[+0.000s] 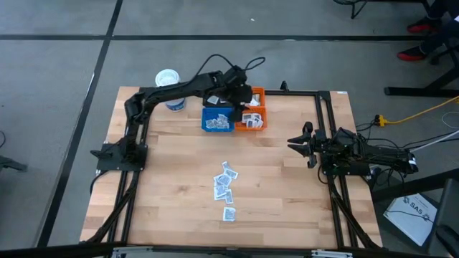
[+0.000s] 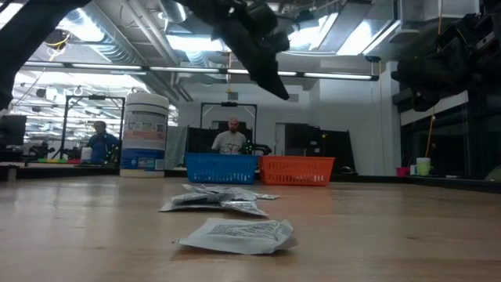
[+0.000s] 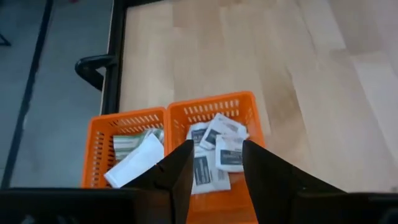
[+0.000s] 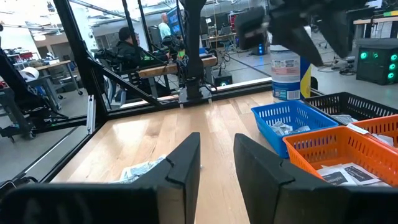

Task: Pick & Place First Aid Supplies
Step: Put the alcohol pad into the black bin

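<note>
Several small white sachets lie loose on the wooden table's middle, flat on the wood; they show in the low view and the right wrist view. More sachets lie inside an orange bin, and some in the blue bin. My left gripper hangs open and empty above the orange bin, at the table's far side. My right gripper waits open at the table's right side, pointing left.
A second orange bin holds a larger white packet. A black bin stands beyond the blue bin. A white lidded tub stands at the far left corner. Black frame rails run along both sides. People sit in the room behind.
</note>
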Controlling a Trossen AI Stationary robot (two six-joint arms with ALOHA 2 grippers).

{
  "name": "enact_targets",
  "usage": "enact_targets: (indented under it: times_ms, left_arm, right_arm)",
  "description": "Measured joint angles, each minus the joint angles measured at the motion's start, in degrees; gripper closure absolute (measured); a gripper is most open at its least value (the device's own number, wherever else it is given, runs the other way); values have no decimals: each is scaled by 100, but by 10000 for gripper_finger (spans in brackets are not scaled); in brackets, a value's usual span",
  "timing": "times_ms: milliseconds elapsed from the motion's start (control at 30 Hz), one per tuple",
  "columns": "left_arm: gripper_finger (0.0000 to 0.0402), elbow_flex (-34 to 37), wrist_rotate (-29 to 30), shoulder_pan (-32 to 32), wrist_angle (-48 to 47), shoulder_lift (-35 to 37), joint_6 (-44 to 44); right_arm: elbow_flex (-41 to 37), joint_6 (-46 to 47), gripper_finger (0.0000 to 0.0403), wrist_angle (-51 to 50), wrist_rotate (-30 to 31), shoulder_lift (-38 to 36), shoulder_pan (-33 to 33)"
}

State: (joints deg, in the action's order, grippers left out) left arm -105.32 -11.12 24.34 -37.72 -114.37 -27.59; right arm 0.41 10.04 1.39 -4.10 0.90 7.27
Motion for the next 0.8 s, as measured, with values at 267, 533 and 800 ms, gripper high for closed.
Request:
enact_targets:
  times_ms: [267, 533, 800]
  left_arm:
    - [289, 2, 652, -401, -414, 544, 237]
    - [314, 3, 990, -1178, -821, 857, 601]
    - [337, 4, 1979, -2482, -1294, 958, 1218]
  right_arm:
    - [0, 0, 303, 0, 0, 1, 1]
    - [1, 0, 303, 0, 0, -1, 0]
    - [0, 1, 303, 0, 1, 1, 1]
